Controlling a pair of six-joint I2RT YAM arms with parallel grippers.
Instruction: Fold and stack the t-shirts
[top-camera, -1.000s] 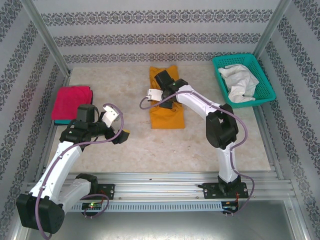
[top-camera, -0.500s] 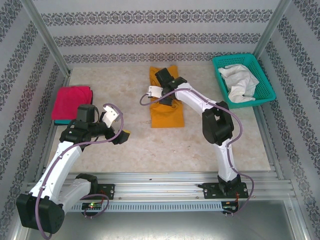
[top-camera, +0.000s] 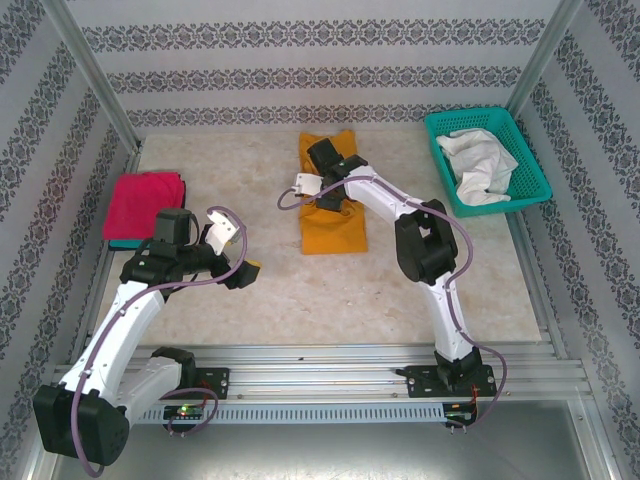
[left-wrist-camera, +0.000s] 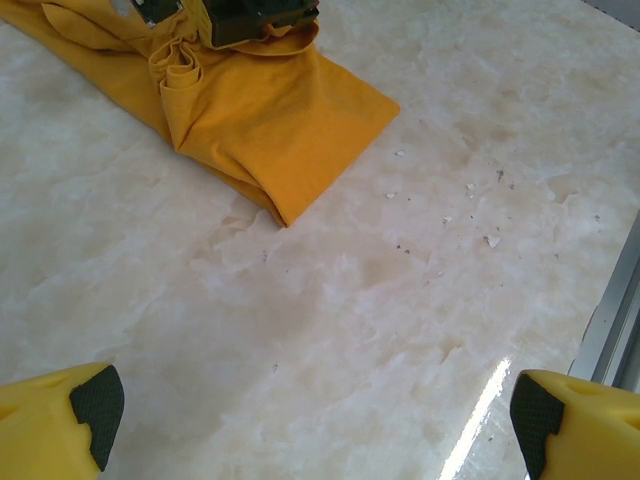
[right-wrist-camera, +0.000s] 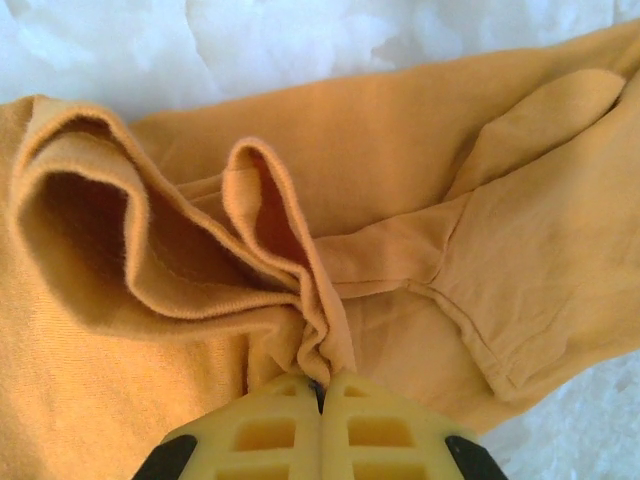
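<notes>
1. Right wrist view: the right gripper (right-wrist-camera: 322, 385) is closed tight, pinching a bunched fold of the mustard-orange t-shirt (right-wrist-camera: 400, 180), which spreads out ahead of it.
2. Left wrist view: the left gripper (left-wrist-camera: 310, 410) is spread wide and holds nothing; the same shirt lies well ahead, toward its left, on the marble table (left-wrist-camera: 400, 300).
3. Top external view: the folded magenta t-shirt (top-camera: 145, 203) lies to the left of the left gripper.

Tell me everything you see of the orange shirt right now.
The orange shirt is soft mustard cloth, folded into a long narrow strip lying on the table, running near to far. Its hems bunch into raised folds where the right claw is shut, pinching a gather of cloth.
</notes>
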